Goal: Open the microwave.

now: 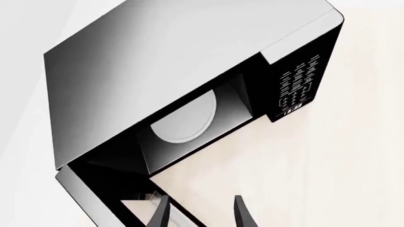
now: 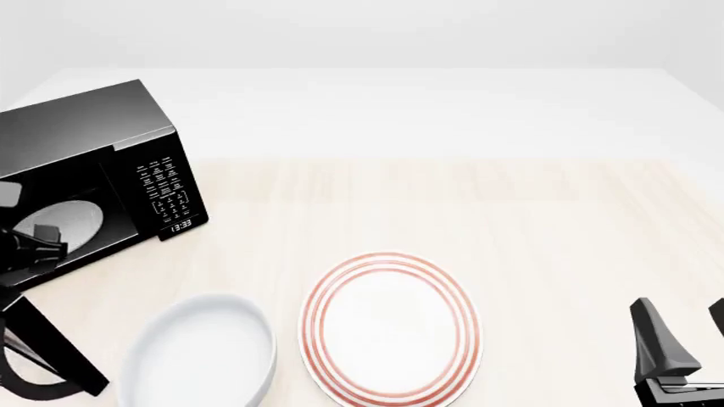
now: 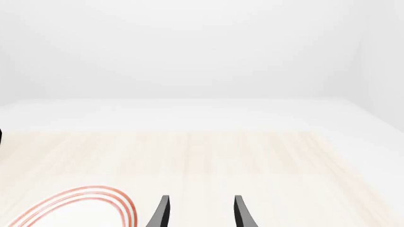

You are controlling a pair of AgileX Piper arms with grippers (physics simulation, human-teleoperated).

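While microwave [image 1: 189,80] door hangs open | left claw [image 1: 198,215] apart, empty; right claw [image 3: 198,213] apart, empty

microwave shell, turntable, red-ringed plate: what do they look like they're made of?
Microwave shell: likely painted or brushed metal, dark with a soft grey sheen on top. Turntable: flat white disc, matte, glass or ceramic, can't tell. Plate: probably glazed ceramic, white with red rim rings. All rendered.

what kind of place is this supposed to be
Probably a simulated kitchen tabletop: a large black boxy microwave with its door open, a white plate with red rings and a plain white bowl sit on a pale wooden table.
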